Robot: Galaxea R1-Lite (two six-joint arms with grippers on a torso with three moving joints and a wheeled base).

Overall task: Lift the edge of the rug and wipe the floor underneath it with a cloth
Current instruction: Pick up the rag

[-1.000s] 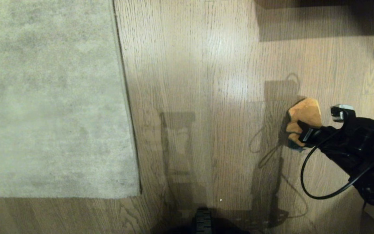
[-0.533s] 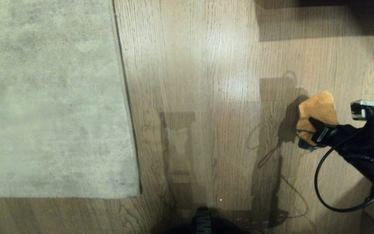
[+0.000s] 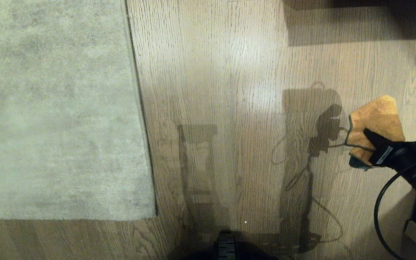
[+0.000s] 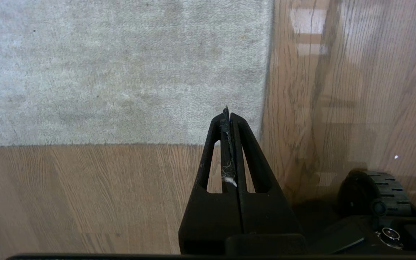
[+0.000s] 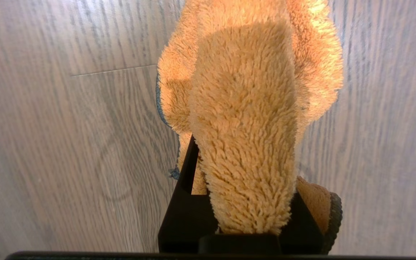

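At the floor's (image 3: 229, 72) right edge, right gripper (image 3: 368, 144) clamped on one orange-tan cloth (image 3: 372, 119), held clear above the planks, well apart from the rug. Arm cut off by the head view's border; fingers mostly buried in pile in the right wrist view (image 5: 244, 202), teal trim barely showing. At the floor's left side, one grey-beige rug, edge (image 3: 143, 119) lying flat, corner (image 3: 153, 216) down. Left gripper (image 4: 228, 117) pressed together, empty, held back from that corner; outside the head view. One black wheel (image 4: 374, 191) partly hidden.
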